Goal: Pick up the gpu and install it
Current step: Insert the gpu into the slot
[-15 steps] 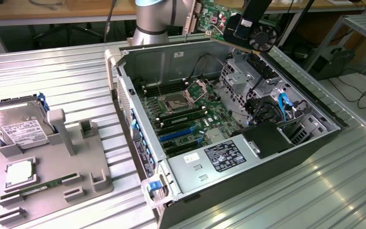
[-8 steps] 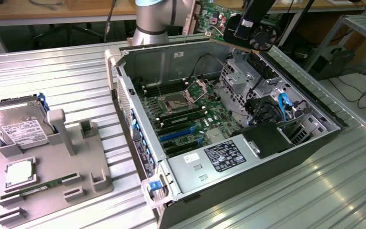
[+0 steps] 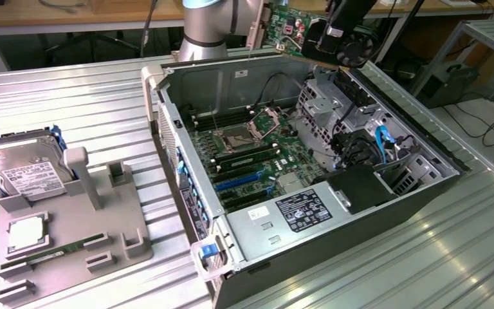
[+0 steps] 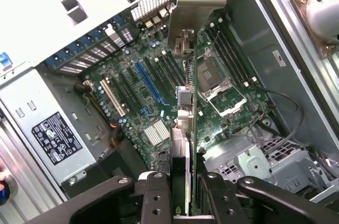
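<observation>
The gpu (image 3: 294,29) hangs in the air over the far rim of the open computer case (image 3: 419,196), its green board and black round fan (image 3: 356,46) both showing. My gripper (image 3: 333,29) is shut on it from above. In the wrist view the gpu (image 4: 185,123) is seen edge-on, its silver bracket (image 4: 195,4) at the far end and my gripper (image 4: 183,205) clamping the near end between black fingers (image 4: 156,197). Below the card lies the motherboard (image 4: 159,97) with a blue slot (image 4: 149,83) and several black slots beside it.
Inside the case sit a power supply (image 3: 303,209), drive cages with blue cables (image 3: 384,145) and the processor socket (image 3: 234,138). On the exterior view's left, a grey fixture (image 3: 101,241) holds a hard drive (image 3: 24,170), a processor chip (image 3: 28,235) and a RAM stick (image 3: 58,251).
</observation>
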`<state>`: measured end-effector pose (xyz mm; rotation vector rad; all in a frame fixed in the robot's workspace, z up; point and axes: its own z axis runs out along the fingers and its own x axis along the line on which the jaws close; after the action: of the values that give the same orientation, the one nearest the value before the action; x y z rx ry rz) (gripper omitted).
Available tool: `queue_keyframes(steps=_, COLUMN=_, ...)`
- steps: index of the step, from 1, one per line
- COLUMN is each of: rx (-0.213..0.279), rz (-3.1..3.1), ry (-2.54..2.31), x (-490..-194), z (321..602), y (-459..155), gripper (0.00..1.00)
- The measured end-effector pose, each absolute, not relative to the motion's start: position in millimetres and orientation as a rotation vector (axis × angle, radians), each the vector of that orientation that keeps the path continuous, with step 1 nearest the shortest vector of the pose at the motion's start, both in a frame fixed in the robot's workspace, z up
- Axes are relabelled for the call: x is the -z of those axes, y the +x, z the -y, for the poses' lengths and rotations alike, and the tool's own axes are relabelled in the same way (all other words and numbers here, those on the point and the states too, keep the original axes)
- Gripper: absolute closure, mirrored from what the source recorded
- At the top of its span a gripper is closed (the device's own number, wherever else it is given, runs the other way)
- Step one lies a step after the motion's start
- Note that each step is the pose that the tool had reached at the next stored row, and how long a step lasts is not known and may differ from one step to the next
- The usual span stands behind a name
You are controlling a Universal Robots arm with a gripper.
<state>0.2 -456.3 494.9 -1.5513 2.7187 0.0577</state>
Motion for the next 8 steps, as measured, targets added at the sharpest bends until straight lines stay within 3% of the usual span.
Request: queue_keyframes(steps=8, rx=-0.058, rz=-2.657, ry=-1.657, x=-494.9, z=456.5, y=0.2, gripper=0.73)
